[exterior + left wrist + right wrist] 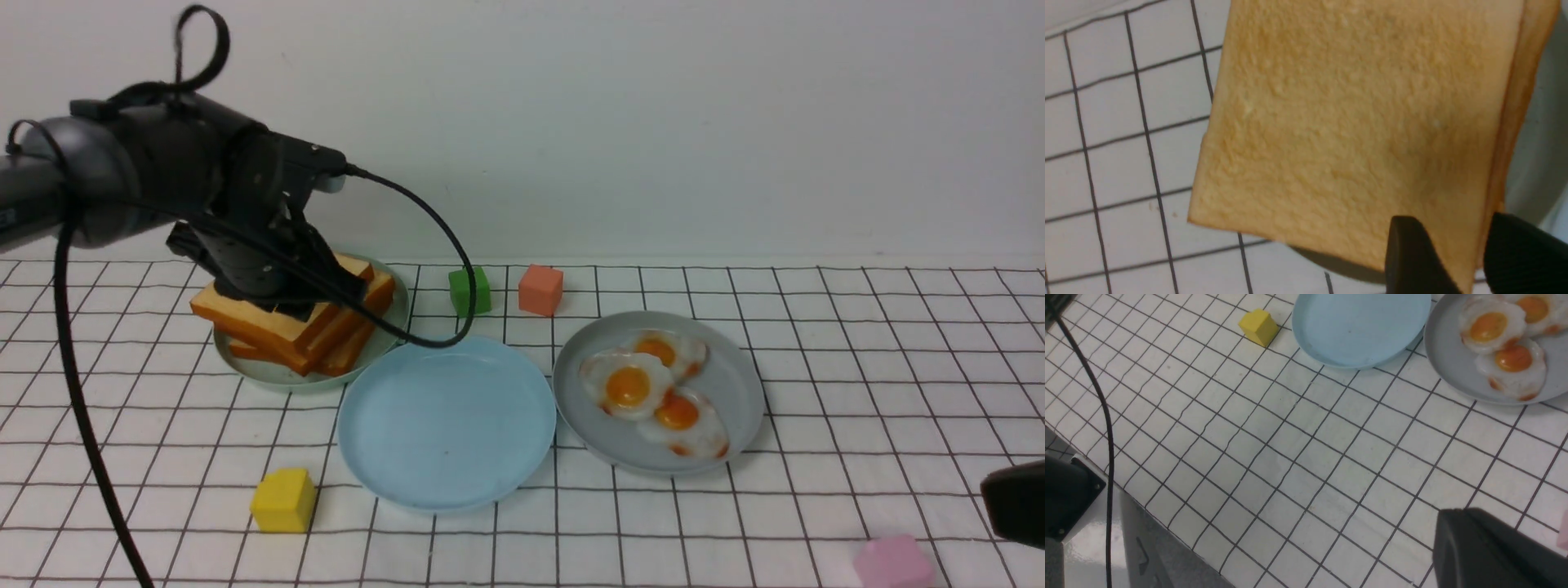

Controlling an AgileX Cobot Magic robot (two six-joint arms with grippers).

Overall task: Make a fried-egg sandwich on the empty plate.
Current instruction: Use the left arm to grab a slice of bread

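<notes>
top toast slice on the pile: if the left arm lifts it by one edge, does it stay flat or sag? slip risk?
Likely stays flat: the top toast slice overhangs the pile with a straight, unsagging edge, so it looks fairly stiff. Slip seems low: its face is matte and grainy, not glossy like the fried eggs. It may pivot, since the fingers straddle only one corner.

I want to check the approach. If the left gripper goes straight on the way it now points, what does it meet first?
Most likely the top toast slice of the pile: the left gripper stands with its jaws astride that slice's edge, though depth is unclear.
</notes>
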